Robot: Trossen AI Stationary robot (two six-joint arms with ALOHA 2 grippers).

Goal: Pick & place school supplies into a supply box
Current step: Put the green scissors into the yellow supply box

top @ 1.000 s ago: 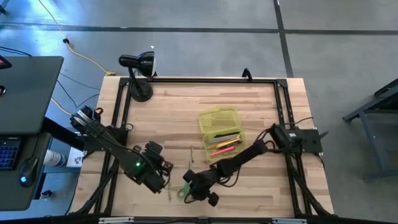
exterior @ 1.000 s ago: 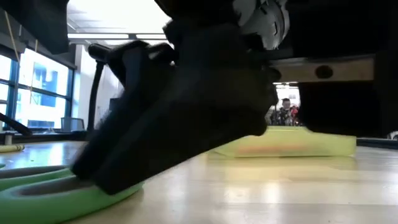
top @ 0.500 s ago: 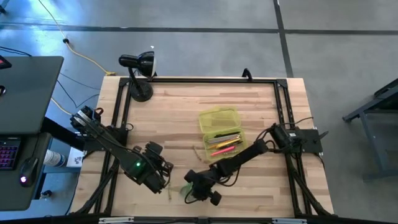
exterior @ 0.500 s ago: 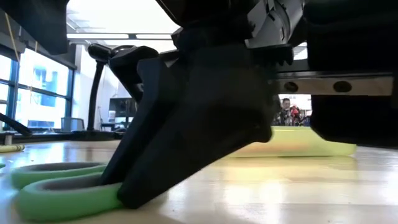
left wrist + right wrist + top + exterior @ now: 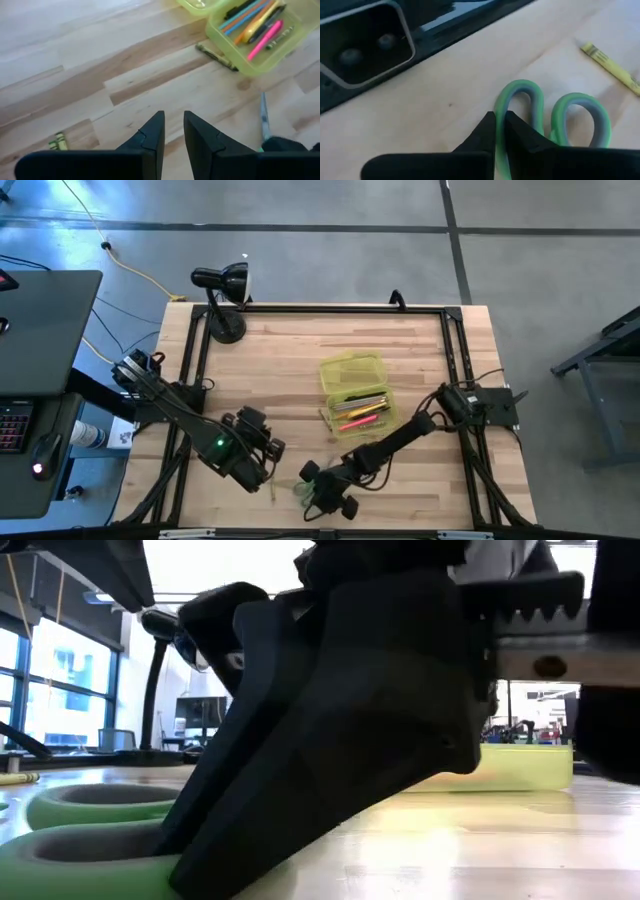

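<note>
The green-handled scissors [image 5: 303, 492] lie flat near the table's near edge, and their two handle loops [image 5: 560, 120] show in the right wrist view. My right gripper [image 5: 320, 494] is down on them, shut on one loop. My left gripper [image 5: 258, 446] hovers to their left, slightly open and touching nothing [image 5: 173, 131]. The yellow-green supply box [image 5: 352, 370] sits open at mid-table with pens and a pink marker inside [image 5: 260, 25]. A dark crayon [image 5: 215, 55] lies on the table beside the box. My right gripper pinches the outer rim of one handle loop [image 5: 501, 106] between its two fingers. The fingers slant down onto it from above, and one finger [image 5: 300, 760] reaches into the loop. The scissors rest flat on the table [image 5: 90, 840].
A black desk lamp [image 5: 225, 300] stands at the far left corner. A yellow crayon [image 5: 610, 62] lies near the scissors, and small green crayons [image 5: 57, 142] lie near the left gripper. A black frame rail [image 5: 365, 45] runs along the near edge.
My right gripper has moved toward the table's near edge and lower onto the scissors' handles. The scissors have slid slightly toward the near edge with it. My left gripper has shifted a little to the right.
</note>
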